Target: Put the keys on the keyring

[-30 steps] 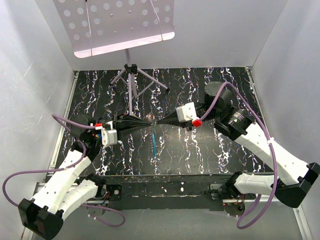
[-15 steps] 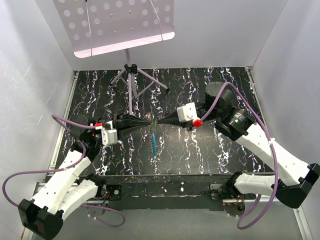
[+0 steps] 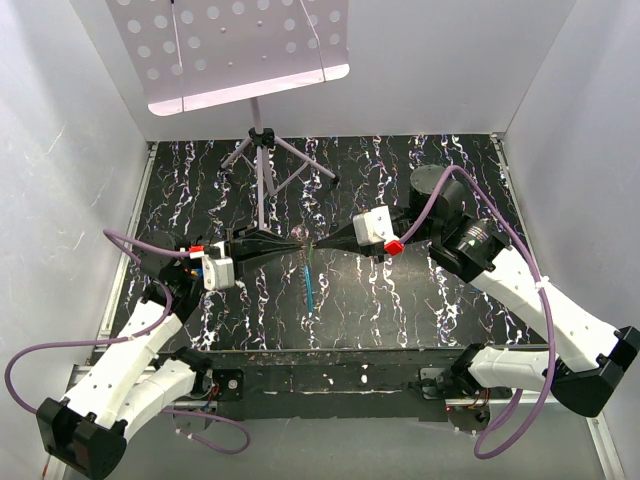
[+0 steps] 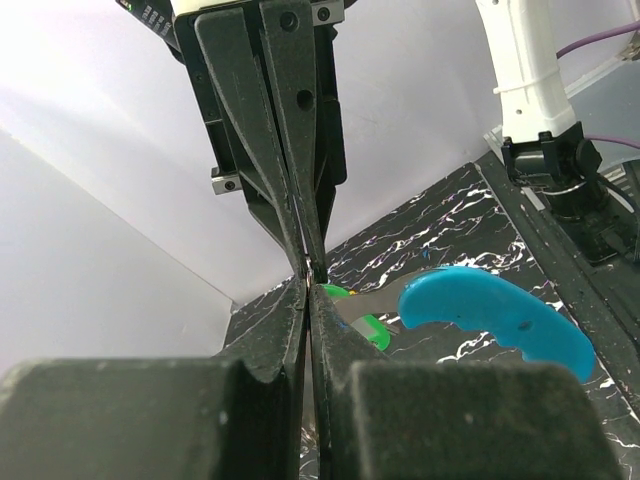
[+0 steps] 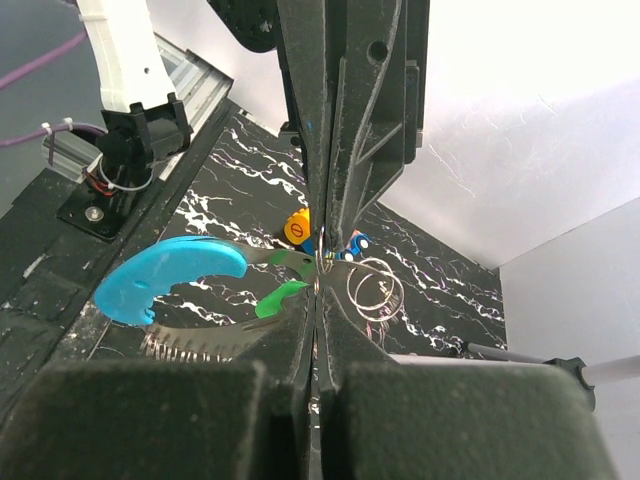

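Observation:
My left gripper point(image 3: 302, 243) and right gripper point(image 3: 317, 244) meet tip to tip above the middle of the table. In the left wrist view the left gripper point(image 4: 308, 290) is shut; in the right wrist view a thin silvery keyring point(image 5: 322, 243) shows at its tips. The right gripper point(image 5: 316, 300) is shut, with the green-headed key point(image 5: 280, 297) at its fingertips. The green key also shows in the left wrist view point(image 4: 358, 322). A light-blue tag point(image 5: 170, 281) on a serrated blade hangs from the bunch, and shows in the top view point(image 3: 312, 288). Spare silver rings point(image 5: 376, 291) hang beside it.
A purple tripod stand point(image 3: 262, 170) holding a perforated plate point(image 3: 240, 50) stands at the back of the black marbled table point(image 3: 420, 290). Small orange point(image 5: 296, 228) and blue point(image 5: 358, 243) pieces show behind the fingertips. White walls enclose three sides.
Both grippers stay pinched together at the same spot. The hanging blue tag has swayed slightly.

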`<state>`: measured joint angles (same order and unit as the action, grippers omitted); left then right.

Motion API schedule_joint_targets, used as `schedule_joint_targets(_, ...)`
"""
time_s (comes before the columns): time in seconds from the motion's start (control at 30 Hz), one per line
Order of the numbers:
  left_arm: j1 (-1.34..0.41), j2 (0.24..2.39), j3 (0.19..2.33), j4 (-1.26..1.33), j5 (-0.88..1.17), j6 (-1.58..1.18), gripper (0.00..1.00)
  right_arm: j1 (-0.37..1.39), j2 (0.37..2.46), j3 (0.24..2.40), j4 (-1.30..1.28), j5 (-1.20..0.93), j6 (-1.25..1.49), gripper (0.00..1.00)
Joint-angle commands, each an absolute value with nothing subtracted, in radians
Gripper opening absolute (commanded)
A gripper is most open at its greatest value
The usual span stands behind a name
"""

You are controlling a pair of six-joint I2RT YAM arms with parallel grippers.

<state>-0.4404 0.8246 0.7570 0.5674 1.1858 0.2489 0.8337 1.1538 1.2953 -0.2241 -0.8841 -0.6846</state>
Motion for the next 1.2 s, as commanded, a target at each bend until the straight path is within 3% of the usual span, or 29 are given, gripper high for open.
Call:
schedule_joint_targets(0.0, -0.436, 0.813, 0.744, 0.611, 1.166, 0.230, 0.00, 0.842, 1.141, 1.296, -0.169, -0.871, -0.678, 0.01)
schedule_joint_targets(1.17, -0.436, 0.818, 0.733, 0.635, 1.144, 0.216, 0.00, 0.842, 1.149, 1.295, -0.146, -0.891, -0.670, 0.01)
